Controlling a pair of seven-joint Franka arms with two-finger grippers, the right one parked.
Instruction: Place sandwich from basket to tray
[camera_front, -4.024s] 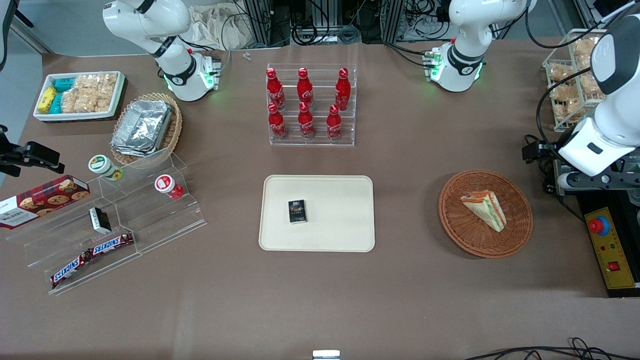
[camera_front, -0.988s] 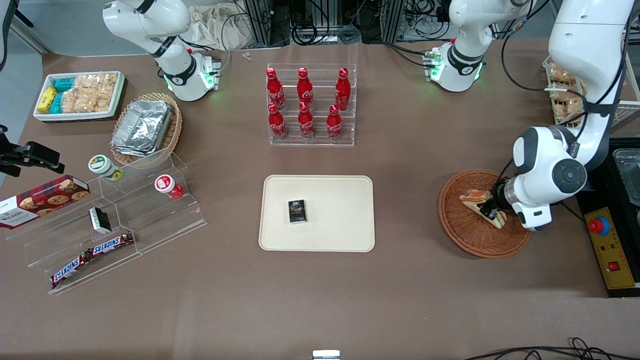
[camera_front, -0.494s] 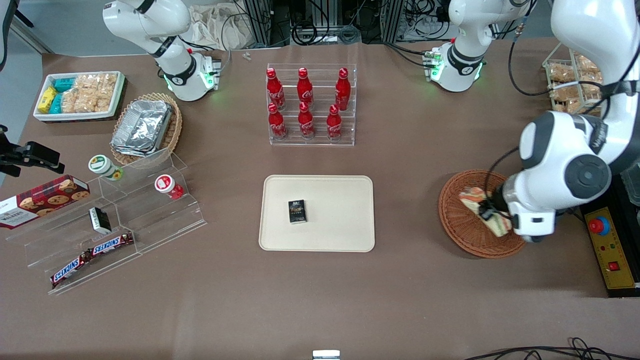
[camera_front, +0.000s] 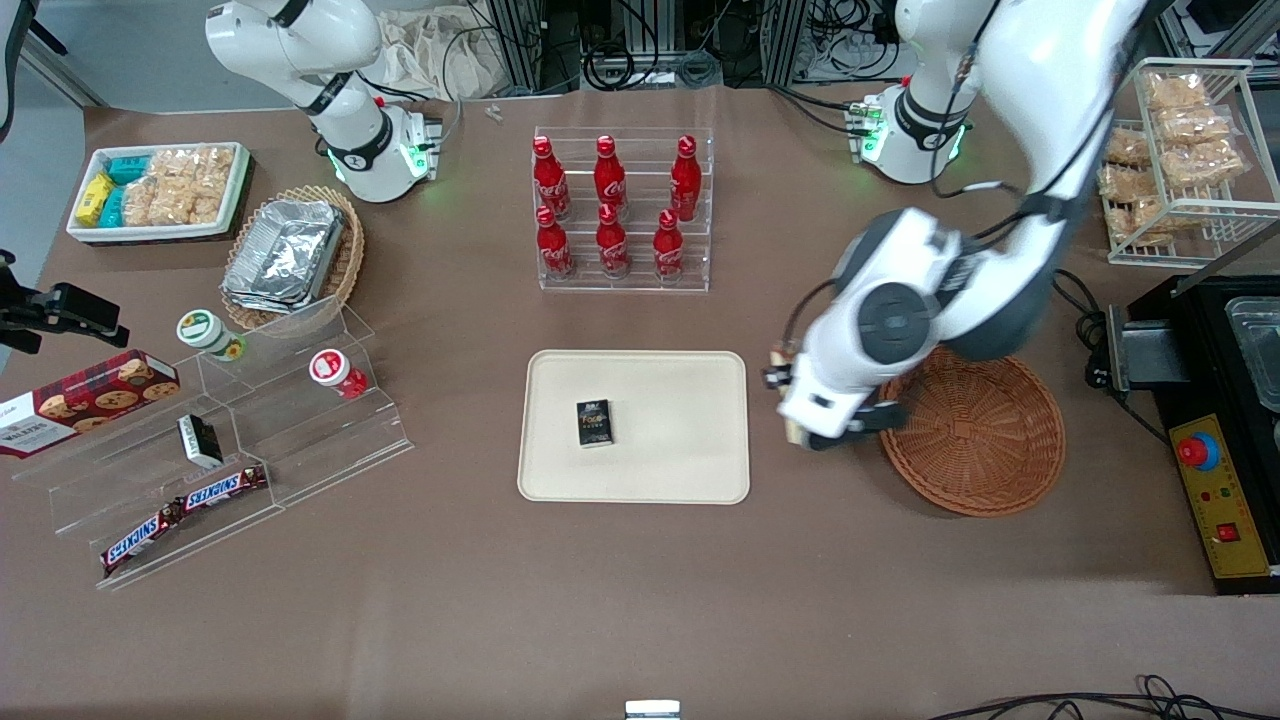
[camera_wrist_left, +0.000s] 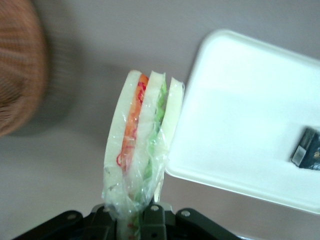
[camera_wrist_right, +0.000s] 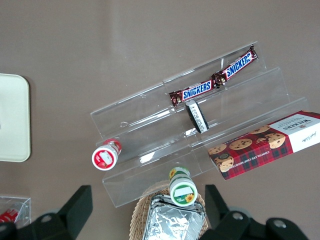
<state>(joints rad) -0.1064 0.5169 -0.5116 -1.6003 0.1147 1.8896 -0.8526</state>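
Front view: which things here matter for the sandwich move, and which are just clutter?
In play:
sandwich, clamped in the gripper, between basket and tray
basket
tray

Clutter:
black box on the tray
cola bottles
Snickers bars

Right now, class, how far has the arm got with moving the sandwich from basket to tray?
Done: the basket no longer holds anything, so the pick-up looks complete. In hand: the gripper is shut on the sandwich, carried above the table between basket and tray, close to the tray's rim. Left: bring it over the tray, which holds only a small dark box, lower it and let go.
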